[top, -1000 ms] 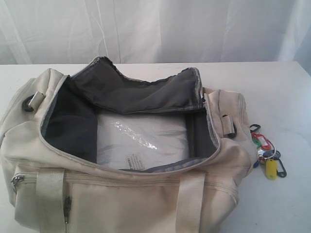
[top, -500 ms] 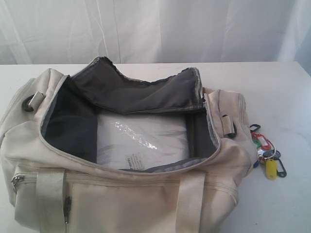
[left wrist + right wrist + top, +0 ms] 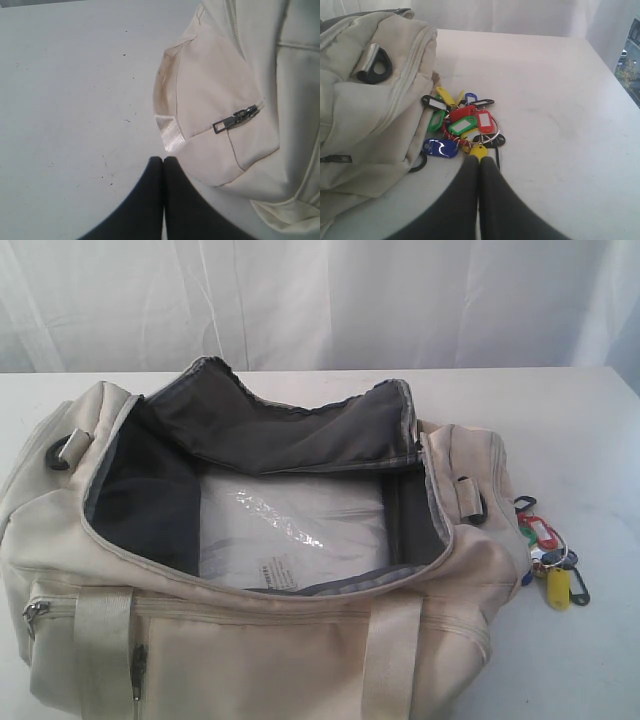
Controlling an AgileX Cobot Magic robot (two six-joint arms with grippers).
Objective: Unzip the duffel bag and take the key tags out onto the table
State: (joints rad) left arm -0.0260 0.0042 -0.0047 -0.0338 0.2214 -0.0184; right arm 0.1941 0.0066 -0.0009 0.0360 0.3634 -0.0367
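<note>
The cream duffel bag (image 3: 250, 640) lies unzipped on the white table (image 3: 585, 430), its grey lining showing. The key tags (image 3: 548, 558), red, green, blue, black and yellow on metal rings, rest on the table just off the bag's right end. Neither gripper shows in the exterior view. In the right wrist view my right gripper (image 3: 479, 160) is shut and holds nothing, its tips just short of the key tags (image 3: 462, 125) beside the bag (image 3: 365, 110). My left gripper (image 3: 163, 159) is shut and empty over the table (image 3: 65, 100), next to the bag's end pocket (image 3: 220, 85).
A clear-wrapped white package (image 3: 290, 525) lies flat inside the bag. A grey zipper pull (image 3: 235, 119) hangs on the end pocket. A black D-ring (image 3: 374, 70) sits on the bag's right end. White curtain (image 3: 320, 300) hangs behind the table.
</note>
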